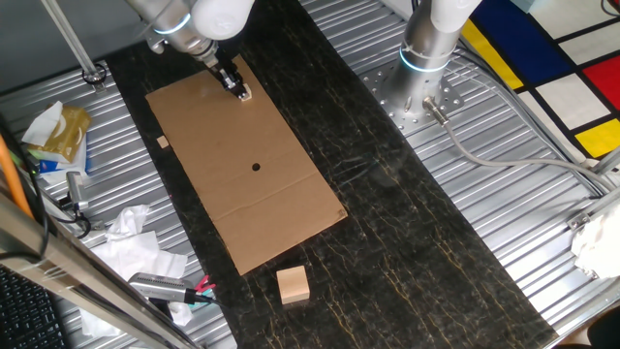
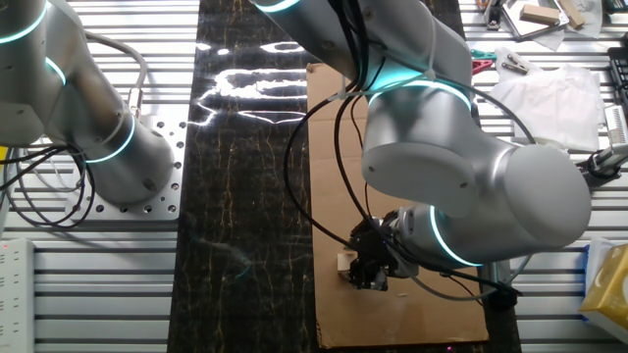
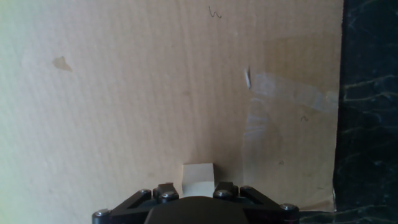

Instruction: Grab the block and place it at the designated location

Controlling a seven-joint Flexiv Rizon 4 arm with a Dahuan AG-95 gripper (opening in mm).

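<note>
The block (image 3: 198, 180) is seen between the fingers of the gripper (image 1: 240, 92), apparently clamped, low over the far end of the cardboard sheet (image 1: 203, 136). The designated location (image 1: 256, 166) lies nearer, well apart, so the cube is judged to be gripped for carrying there.

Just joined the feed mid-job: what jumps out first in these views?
The tool is down at the far end of the cardboard sheet, with the tiny block between its fingers; whether it is gripped yet is unclear. The black dot sits bare near the sheet's middle, well apart from the tool. A larger tan block lies on the dark mat just off the sheet's near end.
</note>
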